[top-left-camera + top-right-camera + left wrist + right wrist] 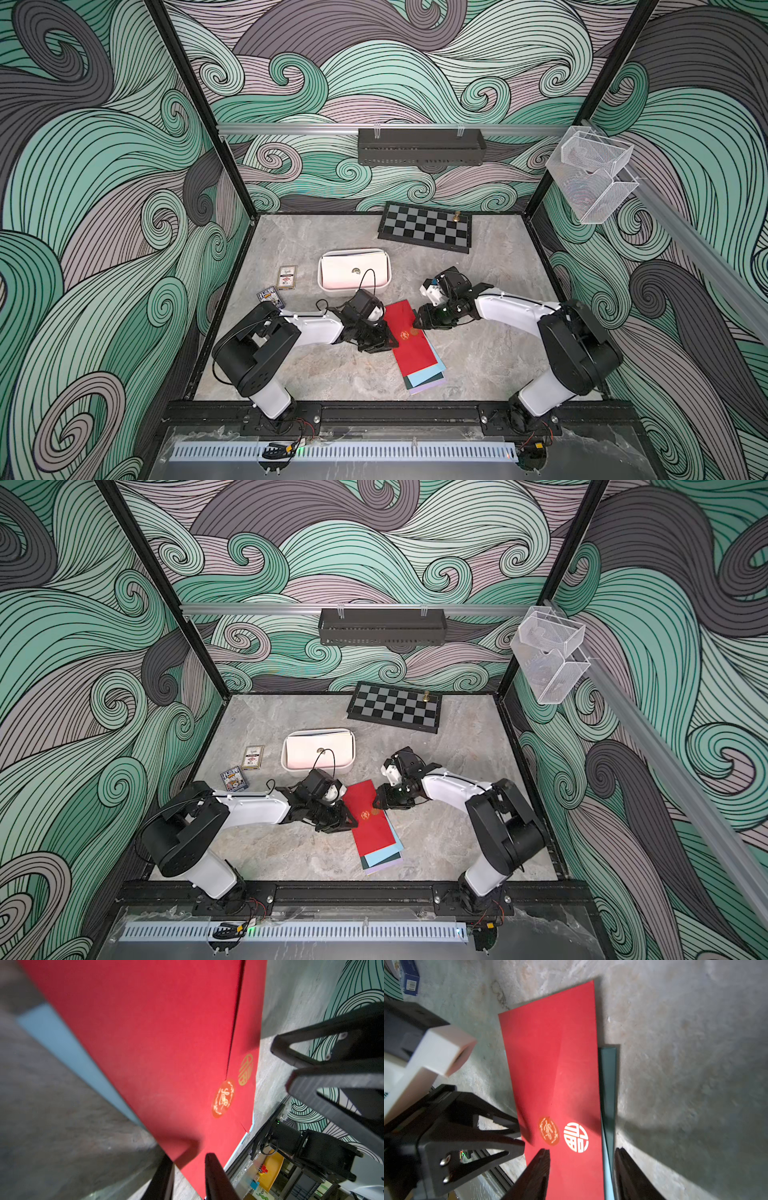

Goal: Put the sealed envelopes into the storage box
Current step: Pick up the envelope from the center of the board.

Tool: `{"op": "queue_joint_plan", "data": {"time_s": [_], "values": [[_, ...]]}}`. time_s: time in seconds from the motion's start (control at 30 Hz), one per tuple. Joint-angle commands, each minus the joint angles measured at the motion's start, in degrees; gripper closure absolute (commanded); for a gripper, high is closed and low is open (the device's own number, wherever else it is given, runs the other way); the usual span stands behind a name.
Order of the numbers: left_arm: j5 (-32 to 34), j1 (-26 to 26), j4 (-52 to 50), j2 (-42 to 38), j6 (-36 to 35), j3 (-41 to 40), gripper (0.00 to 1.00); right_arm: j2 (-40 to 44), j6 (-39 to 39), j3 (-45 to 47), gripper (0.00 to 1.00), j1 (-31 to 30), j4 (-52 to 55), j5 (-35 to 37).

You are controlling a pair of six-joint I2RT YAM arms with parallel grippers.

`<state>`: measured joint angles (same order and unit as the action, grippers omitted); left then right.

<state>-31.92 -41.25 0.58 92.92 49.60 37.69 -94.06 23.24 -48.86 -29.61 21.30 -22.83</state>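
In both top views the storage box point(328, 289) is sitting near the middle of the tabletop point(490, 353), with a pale envelope point(343, 272) bearing a round seal lying inside it. Just in front of the box, a fanned stack of sealed envelopes point(417, 361) is lying flat. The red envelope point(409, 345) is lying on top, and the light blue envelope point(426, 376) and lilac envelope point(424, 389) are showing beneath its near end. The left end effector point(394, 343) is meeting the red envelope's long edge on the left arm's side. The right end effector point(417, 323) is hanging over the opposite edge. A playing-card pack point(286, 277) and a blue card pack point(270, 297) are lying left of the box, and a chessboard point(426, 227) is resting at the back. In the left wrist view, the left end effector's fingers point(216, 1176) are standing narrowly apart with the red envelope's edge between them. No pinch is showing, and the seal sticker point(223, 1098) is facing up. In the right wrist view, the right end effector's fingers point(537, 1174) are standing well apart and gripping nothing. One is sitting over the red envelope beside its gold emblem point(576, 1137). The other is sitting beyond the dark green envelope point(608, 1084), over bare tabletop.
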Motion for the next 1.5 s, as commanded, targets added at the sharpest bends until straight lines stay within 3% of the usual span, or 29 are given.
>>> {"op": "queue_joint_plan", "data": {"time_s": [0.0,0.17,0.6,1.03,1.17,1.33,1.47], "values": [[1.4,0.1,-1.8,1.0,-1.1,-0.3,0.71,-2.5,-1.4,-2.0,0.46,0.0,-1.3,-1.6],[1.4,0.1,-1.6,1.3,-1.1,-0.3,0.71,-4.5,0.1,-2.8,0.48,-0.2,-1.3,-6.1],[1.1,0.1,-0.6,1.9,-1.0,-0.5,0.72,-0.6,-0.3,-2.7,0.48,-0.4,0.8,-5.2],[1.0,0.1,-0.7,1.8,-1.0,-0.7,0.73,4.5,-0.1,-1.7,0.49,-1.8,5.7,0.9],[0.9,0.1,-0.6,1.5,-1.0,-0.9,0.74,7.6,1.1,1.0,0.47,-1.9,8.6,6.8],[0.8,0.1,-0.6,1.5,-1.1,-1.0,0.74,11.7,3.5,5.9,0.47,-2.0,8.4,5.3],[0.5,0.1,-0.4,1.4,-1.0,-1.1,0.74,14.2,5.8,9.8,0.48,-2.7,5.6,-0.4]]}}
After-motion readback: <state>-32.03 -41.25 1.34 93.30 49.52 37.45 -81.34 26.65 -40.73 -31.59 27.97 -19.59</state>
